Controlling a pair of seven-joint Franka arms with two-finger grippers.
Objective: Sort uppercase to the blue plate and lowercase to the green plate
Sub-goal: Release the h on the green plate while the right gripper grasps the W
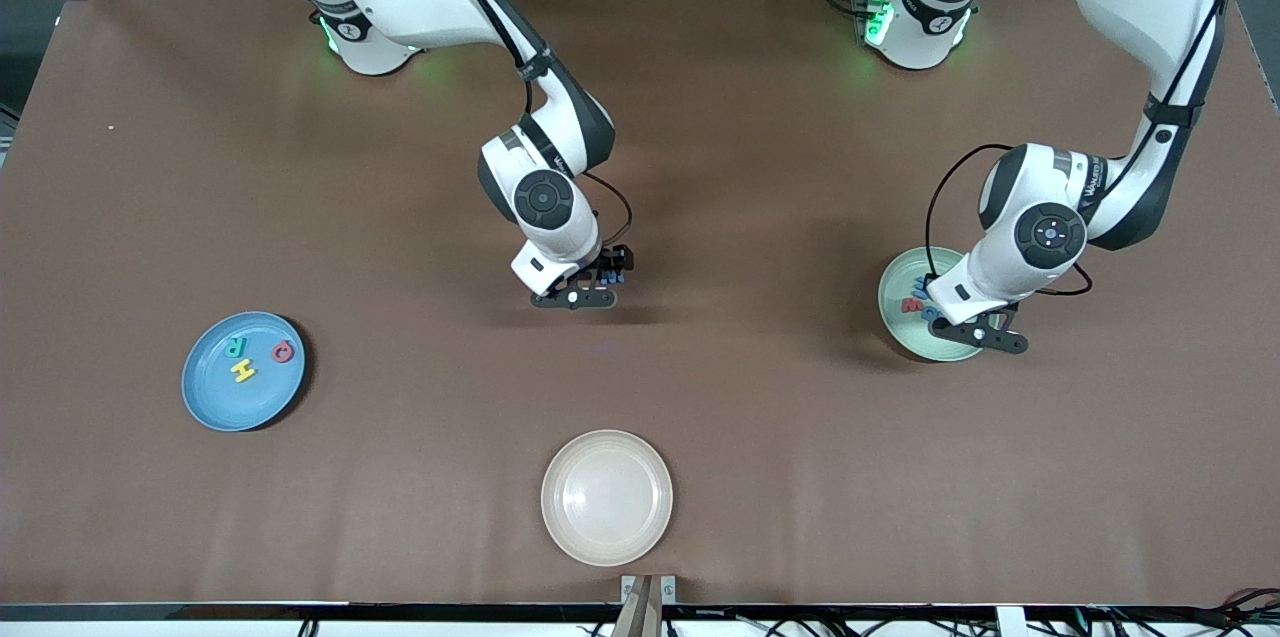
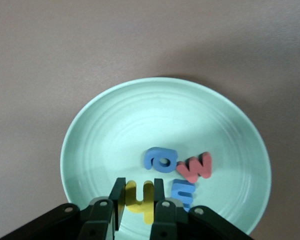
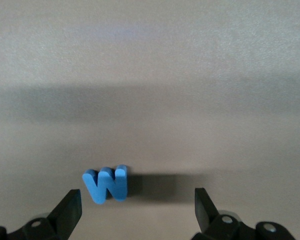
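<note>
The green plate (image 2: 90,130), at the left arm's end of the table, has the left gripper (image 2: 138,202) over it, fingers shut on the yellow h (image 2: 140,197). The blue plate (image 1: 215,397) already has three capitals. The right gripper (image 3: 137,210) hangs mid-table, fingers spread wide and empty, and should centre over the blue W (image 3: 106,183) before closing. The front view partly hides that letter and fully hides the yellow one

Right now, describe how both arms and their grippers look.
Both arms are glossy white with dark grey joint bands and round caps, black cables looped alongside, and green lights at their bases. The left gripper and right gripper have black fingers.
</note>
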